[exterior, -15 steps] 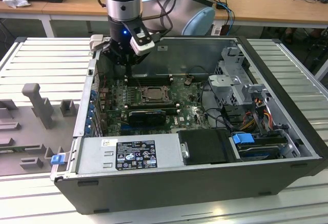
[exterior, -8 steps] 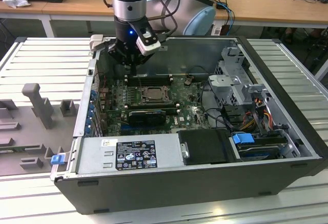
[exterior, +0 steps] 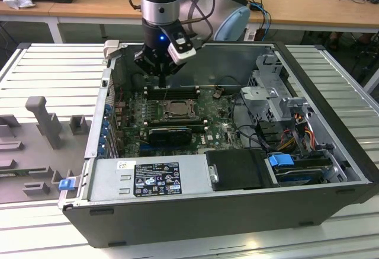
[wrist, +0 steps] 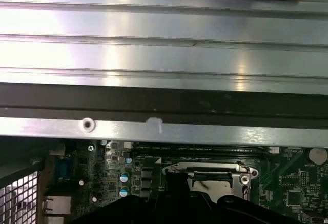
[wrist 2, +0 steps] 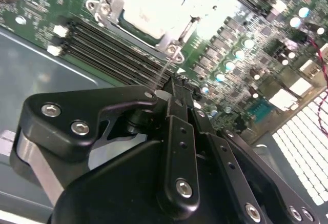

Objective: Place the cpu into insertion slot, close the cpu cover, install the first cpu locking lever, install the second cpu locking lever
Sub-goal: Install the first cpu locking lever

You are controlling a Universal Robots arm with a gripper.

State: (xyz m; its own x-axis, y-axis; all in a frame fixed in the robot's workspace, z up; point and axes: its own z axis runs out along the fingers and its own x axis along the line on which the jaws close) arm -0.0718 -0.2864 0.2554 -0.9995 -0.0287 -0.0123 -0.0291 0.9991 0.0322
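gripper [exterior: 162, 81] above cpu cover [exterior: 177, 108], label [exterior: 156, 179] on power supply unreadable

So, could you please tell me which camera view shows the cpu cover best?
The second wrist view: the cpu cover lies closed as a silvery frame around the pale cpu, close up, just beyond the tool. The exterior view shows it small, from above. The first wrist view shows its frame partly hidden behind the tool.

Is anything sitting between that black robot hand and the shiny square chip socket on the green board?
Only a thin metal lever does. The black hand hangs above the long black memory slots, beside the silvery metal cover frame lying over the pale silvery chip. Otherwise open air separates them.
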